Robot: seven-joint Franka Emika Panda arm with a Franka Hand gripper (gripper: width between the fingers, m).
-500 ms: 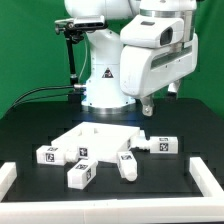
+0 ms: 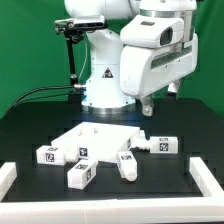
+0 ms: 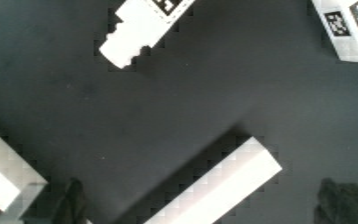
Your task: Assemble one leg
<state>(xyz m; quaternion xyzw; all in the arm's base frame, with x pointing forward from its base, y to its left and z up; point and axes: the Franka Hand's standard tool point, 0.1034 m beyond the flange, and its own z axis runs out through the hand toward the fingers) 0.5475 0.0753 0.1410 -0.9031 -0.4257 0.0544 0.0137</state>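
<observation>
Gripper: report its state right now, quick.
Gripper: open, jaws wide apart, nothing held between them.

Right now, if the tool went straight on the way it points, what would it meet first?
Probably the white strip ahead of the open tool, else the black table; depth is unclear.

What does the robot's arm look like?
The arm is bulky, with smooth rounded white shells and dark grey seams at the joints. Its base bears a small dark emblem. A thin black cable runs to it. The fingers look grey and blocky.
</observation>
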